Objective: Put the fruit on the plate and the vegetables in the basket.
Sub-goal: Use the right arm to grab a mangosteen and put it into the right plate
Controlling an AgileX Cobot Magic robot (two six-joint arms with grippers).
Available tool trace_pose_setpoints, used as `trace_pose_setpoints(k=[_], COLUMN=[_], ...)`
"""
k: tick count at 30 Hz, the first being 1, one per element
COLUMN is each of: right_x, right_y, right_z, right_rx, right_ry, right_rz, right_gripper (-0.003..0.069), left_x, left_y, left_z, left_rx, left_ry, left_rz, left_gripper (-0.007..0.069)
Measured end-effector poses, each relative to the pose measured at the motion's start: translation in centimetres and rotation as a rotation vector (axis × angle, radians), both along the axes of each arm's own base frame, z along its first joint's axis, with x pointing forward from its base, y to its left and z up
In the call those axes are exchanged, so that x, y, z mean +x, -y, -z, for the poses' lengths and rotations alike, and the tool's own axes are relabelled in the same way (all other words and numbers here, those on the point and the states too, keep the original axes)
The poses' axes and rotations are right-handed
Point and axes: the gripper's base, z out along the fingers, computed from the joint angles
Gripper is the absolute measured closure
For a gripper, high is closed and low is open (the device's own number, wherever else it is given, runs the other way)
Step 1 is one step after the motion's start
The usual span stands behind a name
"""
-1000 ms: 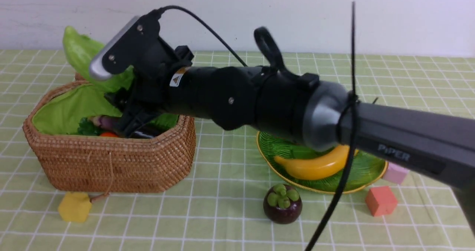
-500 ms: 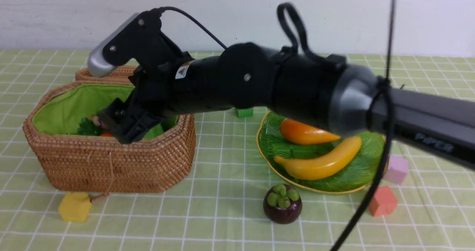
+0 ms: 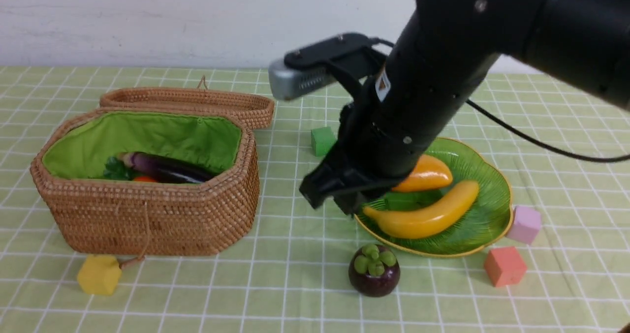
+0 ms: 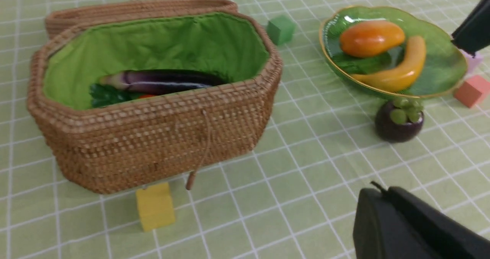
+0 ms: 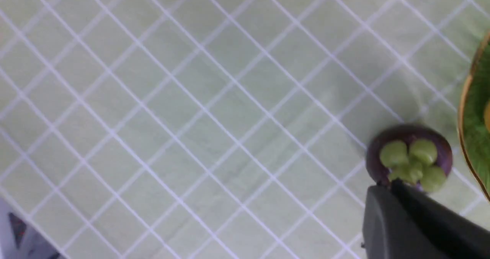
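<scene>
The mangosteen [image 3: 374, 270] is standing upright on the desk [image 3: 295, 293] toward its near edge, just in front of the plate [image 3: 494, 200] and not touching its rim; it is the one fruit not yet on that dish. The step in hand is looking like the reach for it: the right pincer [image 3: 332, 200] is hanging over the plate's left rim, behind and above the mangosteen, with its jaws pressed together and nothing between them. The next move is calling for those jaws to spread wide, come down around the round, glossy body, lift it, and carry it the short way over the rim without nudging what is lying there. The plate is holding the banana [image 3: 428, 215] along its near side and the mango [image 3: 423, 174] behind it. The basket [image 3: 162, 215], toward the desk's left edge, is sitting with its lid [image 3: 187, 102] thrown back; the eggplant [image 3: 167, 168] is lying inside beside the carrot [image 3: 143, 178], while no gourd is showing. The left pincer [image 4: 377, 197] is idling high near the desk's near edge, closed and empty.
</scene>
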Motion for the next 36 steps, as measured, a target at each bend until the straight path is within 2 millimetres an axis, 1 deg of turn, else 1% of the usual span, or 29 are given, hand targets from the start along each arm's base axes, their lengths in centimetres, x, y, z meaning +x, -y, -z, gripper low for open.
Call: trace_pose_setpoints(k=[1,2,4,5,7,8,9,10,11,14,15,16,17,19,21,22,24,26,30,36], right_x=[-0.3,-0.4,-0.8,-0.9,-0.5,0.2,0.3,1.2,1.8,3.4,3.7,3.8,4.1,4.5,4.8,5.2,5.3,5.6,5.6,5.7], right_y=[0.2,0.2,0.7,0.9,1.1,1.0,1.0,0.8,0.7,0.9,1.0,1.0,1.0,1.1,1.1,1.1,1.0,0.8,0.9,0.9], right_z=[1.5,1.7,4.0,5.3,6.3,6.9,7.0,7.6,8.0,9.5,10.0,10.1,10.7,11.9,12.5,13.2,13.4,13.9,14.3,14.9], right_rx=[-0.062,-0.069,-0.134,-0.16,-0.147,-0.11,-0.111,-0.065,-0.039,-0.011,-0.014,-0.017,-0.023,-0.041,-0.049,-0.046,-0.036,-0.022,-0.033,-0.051], right_ry=[-0.021,-0.024,-0.076,-0.107,-0.117,-0.103,-0.107,-0.09,-0.081,-0.075,-0.079,-0.079,-0.089,-0.114,-0.123,-0.127,-0.126,-0.124,-0.139,-0.152], right_rz=[0.054,0.061,0.162,0.229,0.312,0.37,0.379,0.435,0.463,0.549,0.576,0.576,0.603,0.648,0.662,0.682,0.691,0.713,0.74,0.752], right_gripper=[0.0652,0.0651,0.0621,0.0589,0.0529,0.046,0.0449,0.0363,0.0309,0.0088,0.0039,0.0032,-0.0001,-0.0015,-0.0013,-0.0003,0.0004,0.0028,0.005,0.0057], left_x=[-0.1,-0.1,-0.2,-0.2,-0.3,-0.3,-0.3,-0.3,-0.3,-0.3,-0.3,-0.3,-0.3,-0.4,-0.4,-0.4,-0.4,-0.4,-0.5,-0.5], left_y=[0.1,0.1,0.2,0.3,0.4,0.4,0.4,0.4,0.4,0.4,0.4,0.4,0.5,0.5,0.5,0.5,0.6,0.6,0.6,0.6], left_z=[0.0,0.0,0.1,0.1,0.1,0.1,0.1,0.1,0.1,0.1,0.1,0.1,0.1,0.1,0.1,0.1,0.1,0.2,0.2,0.2], left_rx=[0.008,0.012,0.021,0.02,0.017,0.015,0.014,0.014,0.015,0.031,0.04,0.042,0.05,0.052,0.054,0.062,0.07,0.077,0.071,0.073], left_ry=[0.0,0.002,0.003,0.0,-0.005,-0.006,-0.006,-0.006,-0.006,0.003,0.008,0.009,0.013,0.013,0.013,0.017,0.021,0.025,0.02,0.016], left_rz=[0.02,0.023,0.044,0.054,0.061,0.065,0.065,0.067,0.067,0.076,0.081,0.082,0.089,0.098,0.101,0.107,0.112,0.119,0.124,0.127], left_gripper=[0.0629,0.0629,0.0628,0.0628,0.0628,0.0628,0.0627,0.0627,0.0627,0.0627,0.0627,0.0627,0.0627,0.0627,0.0627,0.0627,0.0627,0.0627,0.0627,0.0627])
